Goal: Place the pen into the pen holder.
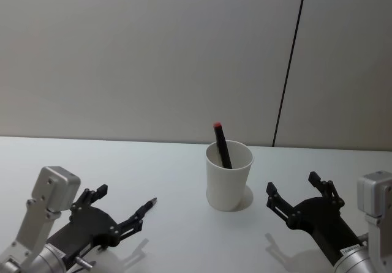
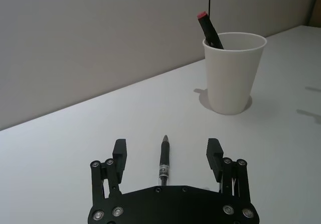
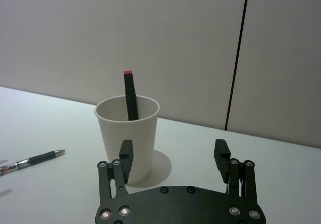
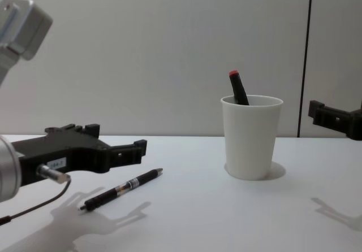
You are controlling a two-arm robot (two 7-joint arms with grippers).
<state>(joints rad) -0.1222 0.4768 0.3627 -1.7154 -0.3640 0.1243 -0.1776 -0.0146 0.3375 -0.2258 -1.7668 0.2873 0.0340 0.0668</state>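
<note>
The pen holder (image 1: 228, 176), a white paper cup, stands upright on the white surface (image 1: 171, 163) just right of centre in the head view. A black marker (image 1: 221, 143) with a red end leans inside it, its top sticking out above the rim.

The pen (image 4: 121, 189), black with a clear section, lies flat on the surface in the lower left of the chest view, well apart from the pen holder, one end angled toward it.

The left tool (image 1: 120, 207) sits in the lower left of the head view, over the pen. Its fingers are spread wide and grip nothing. In the left wrist view the pen lies between the two fingertips, touching neither. In the chest view the tool hangs just above the pen, with its shadow on the surface below.

The right tool (image 1: 293, 184) is in the lower right of the head view, near the pen holder's right side and apart from it. Its fingers are also spread wide and empty.

A plain grey wall (image 1: 153, 52) rises behind the surface.
</note>
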